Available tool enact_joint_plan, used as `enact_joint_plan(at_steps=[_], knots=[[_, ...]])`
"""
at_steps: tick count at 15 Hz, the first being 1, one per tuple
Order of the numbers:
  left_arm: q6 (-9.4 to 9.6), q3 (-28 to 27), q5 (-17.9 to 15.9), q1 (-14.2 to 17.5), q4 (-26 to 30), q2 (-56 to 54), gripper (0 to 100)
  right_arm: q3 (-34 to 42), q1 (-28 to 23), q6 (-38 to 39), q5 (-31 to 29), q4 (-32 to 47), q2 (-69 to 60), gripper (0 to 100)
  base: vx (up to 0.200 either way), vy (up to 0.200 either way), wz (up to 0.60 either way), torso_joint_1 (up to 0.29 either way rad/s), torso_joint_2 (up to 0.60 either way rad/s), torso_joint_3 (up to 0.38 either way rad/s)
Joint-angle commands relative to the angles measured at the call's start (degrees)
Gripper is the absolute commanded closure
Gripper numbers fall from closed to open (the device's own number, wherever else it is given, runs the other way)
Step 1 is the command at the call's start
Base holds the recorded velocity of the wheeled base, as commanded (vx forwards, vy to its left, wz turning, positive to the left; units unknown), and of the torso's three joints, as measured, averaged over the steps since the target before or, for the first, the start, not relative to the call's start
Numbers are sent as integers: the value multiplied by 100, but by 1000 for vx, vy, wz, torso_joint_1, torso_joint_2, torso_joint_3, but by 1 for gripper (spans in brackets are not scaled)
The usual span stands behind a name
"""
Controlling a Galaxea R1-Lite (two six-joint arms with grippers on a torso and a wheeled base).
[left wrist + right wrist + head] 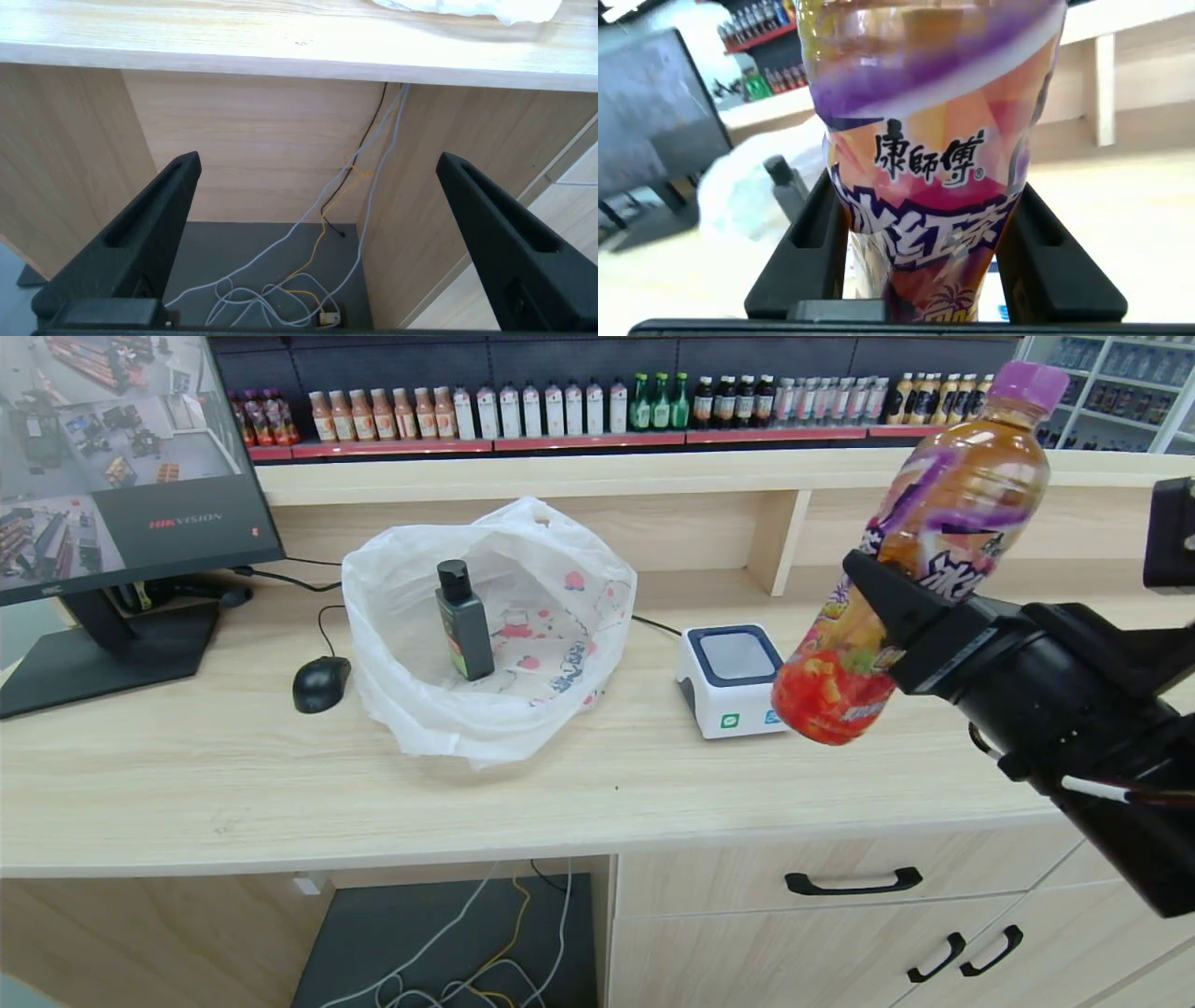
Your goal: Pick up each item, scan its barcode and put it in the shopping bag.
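The right gripper (892, 602) was clamped on a tilted bottle (943, 513), just right of the scanner (733, 677); the left gripper (318, 238) was spread wide, a little above tabletop (187, 33) height.

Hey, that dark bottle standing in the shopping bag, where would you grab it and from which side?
Probably from above, through the open mouth of the shopping bag: the dark bottle stands upright with bag walls all round it. Close on its upper body just below the black cap.
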Motion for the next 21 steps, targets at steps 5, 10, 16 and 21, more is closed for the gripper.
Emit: enact_joint_plan(at_steps=[5,10,16,21], knots=[[17,0,0,0,0,-2,0,165,-226,-700,369,-43,-19,100,0,0,0,0,0,0],[25,0,0,0,0,-2,0,86,-297,-700,395,-123,201,100,0,40,0,0,0,0],[17,0,0,0,0,-2,0,-98,-385,-761,439,-307,236,100,0,200,0,2,3,4],[8,0,0,0,0,-2,0,-54,-385,-735,439,-465,403,100,0,200,0,1,4,1]])
